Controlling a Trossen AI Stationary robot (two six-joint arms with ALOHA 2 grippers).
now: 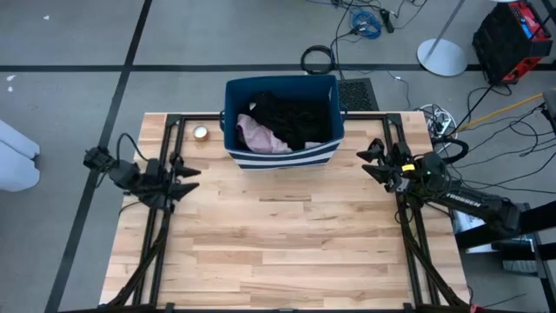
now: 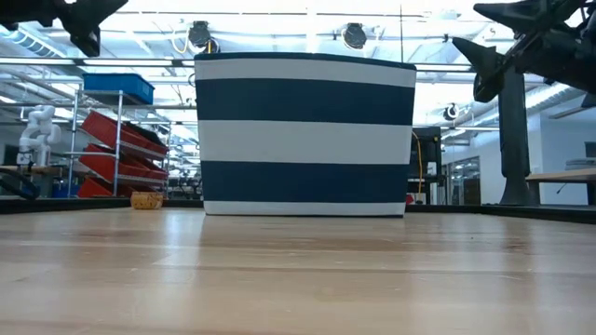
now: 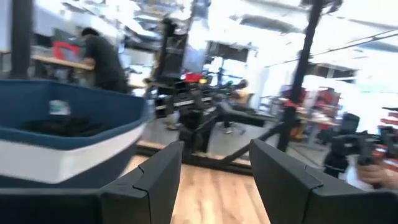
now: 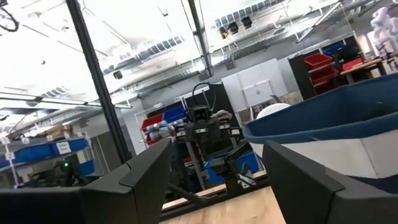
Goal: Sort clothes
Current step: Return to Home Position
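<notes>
1. Sorting is judged not to have begun yet. No garment is seen lying on the counter (image 1: 287,252), and the clothes (image 1: 287,122) are heaped inside the dark blue bin (image 1: 282,159) with the white-striped base, which stands at the middle of the counter's far edge.
2. Black garments (image 1: 304,115) are seen filling most of the bin, with a pale pink garment (image 1: 261,135) showing at the near left side of the heap.
3. The left tool (image 1: 188,178) is held above the counter's left edge, well apart from the bin. Its fingers are spread wide and nothing is gripped between them.
4. The right tool (image 1: 373,161) is held above the right edge, likewise clear of the bin, with its fingers parted wide and empty.
5. A small round object (image 1: 201,133) is seen on the counter just beside the bin's left side; it is not taken for clothing.
6. All the taking out and sorting of the clothes is judged to be left. Whether smaller pieces lie buried under the black heap cannot be told.
</notes>
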